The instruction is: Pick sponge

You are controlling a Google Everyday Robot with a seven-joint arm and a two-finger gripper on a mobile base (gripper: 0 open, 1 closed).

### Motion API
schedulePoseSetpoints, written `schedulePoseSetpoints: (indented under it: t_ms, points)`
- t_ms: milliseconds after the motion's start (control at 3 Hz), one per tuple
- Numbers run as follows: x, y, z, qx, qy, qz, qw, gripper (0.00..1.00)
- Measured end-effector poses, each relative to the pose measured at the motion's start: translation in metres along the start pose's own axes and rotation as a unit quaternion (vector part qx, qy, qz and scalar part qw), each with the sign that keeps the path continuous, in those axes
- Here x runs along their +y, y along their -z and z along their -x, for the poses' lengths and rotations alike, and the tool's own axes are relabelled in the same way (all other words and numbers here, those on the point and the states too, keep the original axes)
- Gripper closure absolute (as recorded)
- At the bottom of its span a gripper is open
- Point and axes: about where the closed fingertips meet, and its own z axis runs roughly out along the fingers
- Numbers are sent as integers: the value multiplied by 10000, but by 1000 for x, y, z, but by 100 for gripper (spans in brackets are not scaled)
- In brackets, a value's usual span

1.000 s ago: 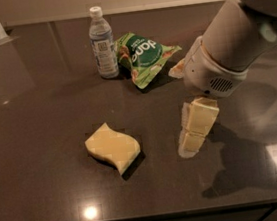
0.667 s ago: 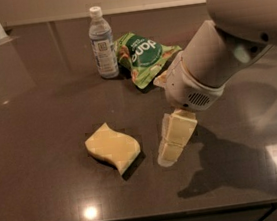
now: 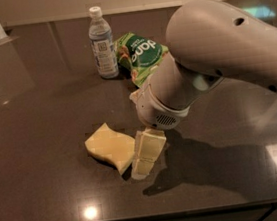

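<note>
Fingers (image 3: 153, 144) wide open and empty, the grey arm's gripper (image 3: 143, 169) hangs just beside the pale yellow wavy-edged foam sponge (image 3: 110, 146) on the dark countertop (image 3: 39, 119), grasp and lift not yet made.

Gripper (image 3: 143, 167) just right of sponge (image 3: 108, 146); open counter (image 3: 37, 145) leftward; bottle (image 3: 102, 44), bag (image 3: 144, 55) well behind.

Water bottle (image 3: 102, 42) upright, just beside green snack bag (image 3: 141, 56); dark countertop (image 3: 39, 119).
</note>
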Motion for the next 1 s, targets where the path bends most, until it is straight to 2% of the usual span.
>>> schedulePoseSetpoints:
  t_ms: [667,1000]
  points:
    - [7,-37,9,53,87,199,9997,3]
    - [6,-37,12,-56,30,225,9997,21]
